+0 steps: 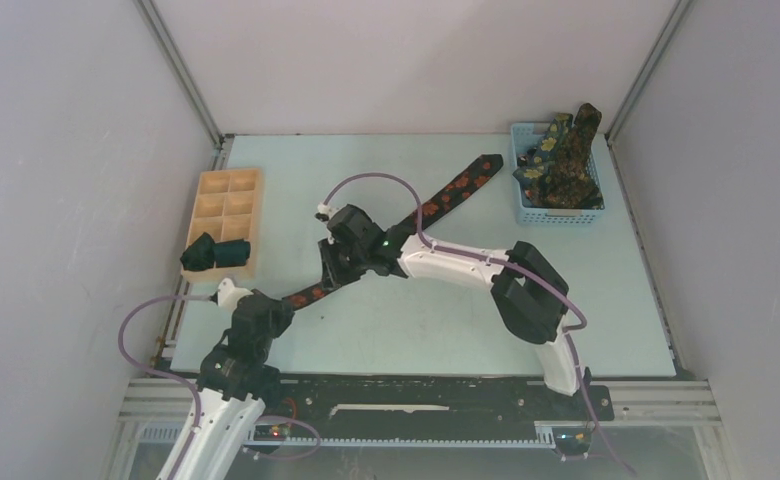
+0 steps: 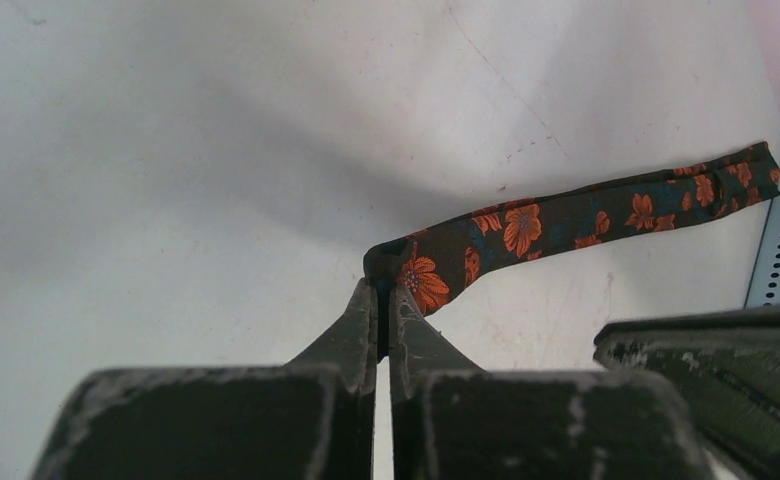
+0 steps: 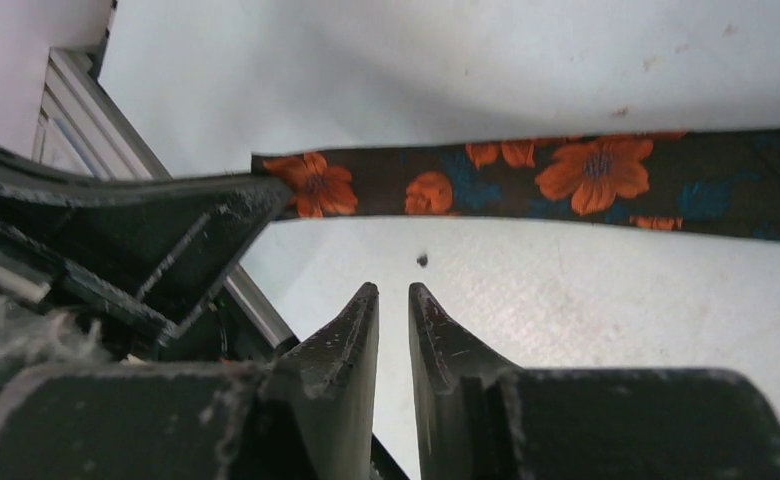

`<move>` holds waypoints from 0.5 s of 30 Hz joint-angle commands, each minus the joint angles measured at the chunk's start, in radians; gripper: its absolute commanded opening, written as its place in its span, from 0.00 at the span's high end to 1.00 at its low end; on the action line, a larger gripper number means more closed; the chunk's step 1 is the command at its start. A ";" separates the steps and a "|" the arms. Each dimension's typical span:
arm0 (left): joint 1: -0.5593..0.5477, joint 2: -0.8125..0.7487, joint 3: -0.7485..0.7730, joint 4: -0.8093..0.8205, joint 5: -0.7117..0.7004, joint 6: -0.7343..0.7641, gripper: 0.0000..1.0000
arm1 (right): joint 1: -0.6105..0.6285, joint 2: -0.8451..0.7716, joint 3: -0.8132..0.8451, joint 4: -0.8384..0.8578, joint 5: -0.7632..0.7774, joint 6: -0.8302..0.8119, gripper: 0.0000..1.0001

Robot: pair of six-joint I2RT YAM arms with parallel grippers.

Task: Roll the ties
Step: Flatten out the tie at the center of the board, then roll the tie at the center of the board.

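A black tie [image 1: 446, 195] with red-orange flowers lies stretched diagonally across the table, wide end toward the basket. My left gripper [image 1: 288, 303] is shut on its narrow end; in the left wrist view the fingertips [image 2: 386, 285] pinch the folded tip of the tie [image 2: 526, 225]. My right gripper [image 1: 331, 272] hovers over the tie close to the left one. In the right wrist view its fingers [image 3: 393, 290] stand a narrow gap apart with nothing between them, just short of the tie [image 3: 566, 185]. Two rolled dark green ties [image 1: 216, 252] sit in the wooden tray's near end.
The pale wooden compartment tray [image 1: 228, 195] stands at the left. A blue mesh basket [image 1: 556, 210] at the back right holds more dark green flowered ties [image 1: 566, 160]. The left gripper's body [image 3: 116, 230] shows at the left in the right wrist view.
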 commanded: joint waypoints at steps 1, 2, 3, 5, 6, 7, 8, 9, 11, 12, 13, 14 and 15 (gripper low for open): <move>0.008 0.005 0.028 -0.012 -0.041 -0.014 1.00 | -0.004 0.054 0.122 0.010 0.029 0.011 0.79; 0.008 0.002 0.031 -0.015 -0.043 -0.016 1.00 | -0.005 0.069 0.143 0.000 0.031 0.012 0.80; 0.007 0.000 0.034 -0.020 -0.045 -0.017 1.00 | -0.005 0.081 0.161 -0.010 0.033 0.016 0.80; 0.008 -0.006 0.039 -0.024 -0.047 -0.020 1.00 | -0.006 0.103 0.189 -0.020 0.037 0.022 0.80; 0.007 -0.008 0.039 -0.026 -0.047 -0.021 1.00 | -0.006 0.112 0.198 -0.024 0.037 0.023 0.80; 0.007 -0.008 0.041 -0.025 -0.046 -0.022 1.00 | -0.007 0.123 0.207 -0.028 0.036 0.025 0.80; 0.007 -0.008 0.041 -0.026 -0.046 -0.023 1.00 | -0.008 0.135 0.216 -0.034 0.036 0.027 0.80; 0.008 -0.007 0.044 -0.027 -0.048 -0.023 1.00 | -0.009 0.146 0.224 -0.039 0.034 0.029 0.80; 0.007 -0.005 0.048 -0.029 -0.050 -0.023 1.00 | -0.009 0.169 0.240 -0.045 0.022 0.037 0.80; 0.008 -0.003 0.049 -0.029 -0.049 -0.023 1.00 | -0.009 0.179 0.247 -0.046 0.019 0.041 0.81; 0.007 -0.002 0.052 -0.029 -0.047 -0.023 1.00 | -0.009 0.188 0.250 -0.044 0.015 0.044 0.81; 0.007 0.000 0.056 -0.030 -0.046 -0.023 1.00 | -0.006 0.197 0.251 -0.041 0.011 0.048 0.81; 0.008 0.002 0.060 -0.030 -0.045 -0.023 1.00 | -0.004 0.205 0.250 -0.037 0.008 0.052 0.81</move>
